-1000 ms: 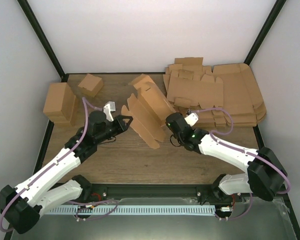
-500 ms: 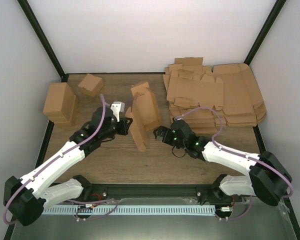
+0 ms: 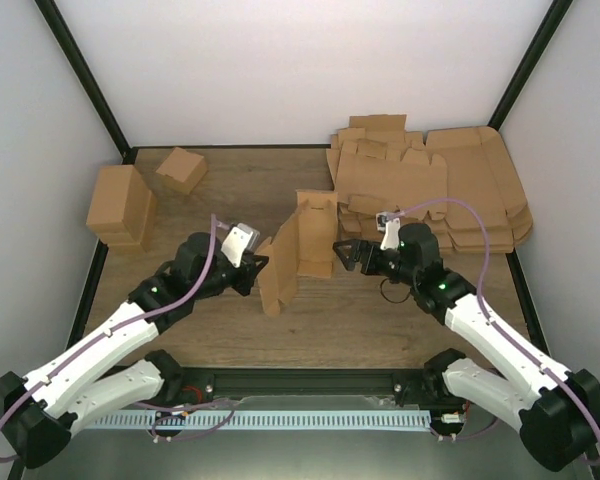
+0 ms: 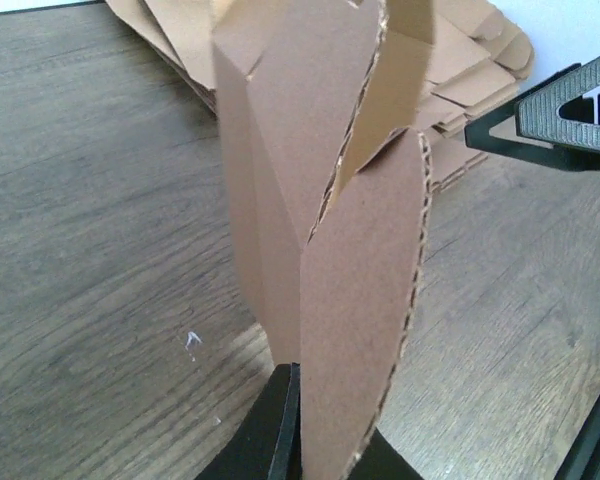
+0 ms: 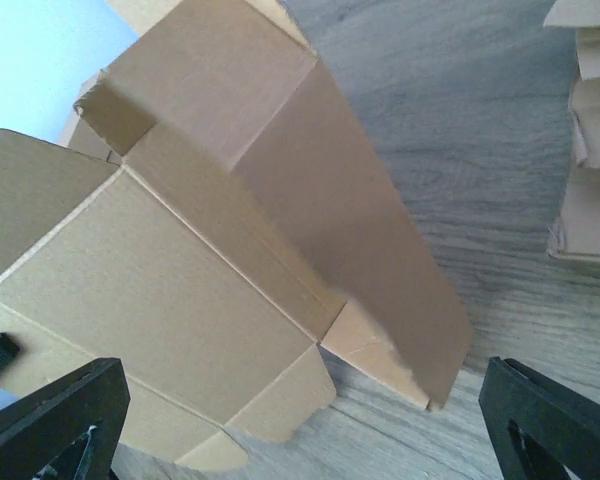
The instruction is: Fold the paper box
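The paper box (image 3: 302, 243) is a brown die-cut cardboard piece, partly folded and standing on edge at the middle of the table. My left gripper (image 3: 262, 266) is at its lower left, shut on one rounded flap; in the left wrist view that flap (image 4: 365, 330) rises straight up from between the black fingers (image 4: 270, 430). My right gripper (image 3: 346, 250) is just right of the box, open and apart from it. In the right wrist view the box (image 5: 210, 270) fills the space ahead, with the two fingertips (image 5: 55, 420) wide apart at the bottom corners.
A stack of flat cardboard sheets (image 3: 435, 190) lies at the back right, also seen behind the box (image 4: 470, 70). A folded oblong box (image 3: 120, 205) and a small cube-like box (image 3: 181, 169) stand at the back left. Black frame posts border the table.
The box went from spread out and slanting to upright and drawn together, shifting slightly right. My right gripper opened and swung round to the box's right side. My left arm moved slightly down and toward its base, still gripping.
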Motion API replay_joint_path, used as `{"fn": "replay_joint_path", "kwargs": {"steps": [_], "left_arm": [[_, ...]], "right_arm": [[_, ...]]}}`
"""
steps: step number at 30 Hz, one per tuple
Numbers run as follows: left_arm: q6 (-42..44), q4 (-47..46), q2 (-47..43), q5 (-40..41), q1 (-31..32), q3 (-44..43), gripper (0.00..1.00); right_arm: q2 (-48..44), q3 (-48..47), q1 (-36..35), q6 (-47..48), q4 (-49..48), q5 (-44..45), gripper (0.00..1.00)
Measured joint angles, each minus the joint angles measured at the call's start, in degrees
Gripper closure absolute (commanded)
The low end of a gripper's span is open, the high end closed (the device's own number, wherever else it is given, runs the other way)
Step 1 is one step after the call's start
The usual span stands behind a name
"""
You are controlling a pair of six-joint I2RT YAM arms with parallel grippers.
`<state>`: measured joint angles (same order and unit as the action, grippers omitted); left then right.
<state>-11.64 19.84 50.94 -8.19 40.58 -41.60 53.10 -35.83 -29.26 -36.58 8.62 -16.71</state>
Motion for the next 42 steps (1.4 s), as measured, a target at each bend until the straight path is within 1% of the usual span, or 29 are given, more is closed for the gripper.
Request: {"fn": "replay_joint_path", "kwargs": {"steps": [6,11,13,17,20,27,30,36,39,42], "left_arm": [[2.86,-0.02,-0.11,1.20,2.69,1.27,0.96],[4.15,-0.20,1.33,3.02,6.21,2.14,0.96],[4.42,-0.39,2.40,3.85,7.28,2.47,0.96],[4.44,-0.59,3.32,6.40,7.87,3.23,0.96],[4.39,-0.59,3.30,7.91,7.87,3.58,0.96],[4.35,-0.44,3.32,8.98,7.87,3.82,0.94],[4.24,-0.42,3.45,8.35,7.87,3.85,0.94],[4.20,-0.11,3.98,7.61,7.87,3.85,0.94],[4.15,0.04,3.98,7.43,7.87,3.85,0.96],[4.15,0.00,4.02,6.93,7.87,3.85,0.96]], "right_arm": [[-0.07,-0.50,7.32,4.09,4.11,-7.17,0.00],[-0.02,-4.39,12.48,6.49,5.29,-10.88,0.01],[-0.02,-5.07,12.87,7.08,4.46,-12.31,0.03],[0.09,-4.15,12.90,7.82,3.28,-15.02,0.12],[-0.02,-1.77,12.90,8.63,1.75,-16.13,0.19],[-2.54,4.17,12.90,9.25,-0.33,-15.74,0.20],[-2.56,4.37,12.90,9.62,-2.03,-15.82,0.20],[0.59,4.37,12.94,10.12,-4.92,-17.68,0.19],[1.33,4.37,12.94,10.16,-5.97,-17.92,0.19],[1.46,4.39,12.94,10.03,-6.99,-17.59,0.19]]}}
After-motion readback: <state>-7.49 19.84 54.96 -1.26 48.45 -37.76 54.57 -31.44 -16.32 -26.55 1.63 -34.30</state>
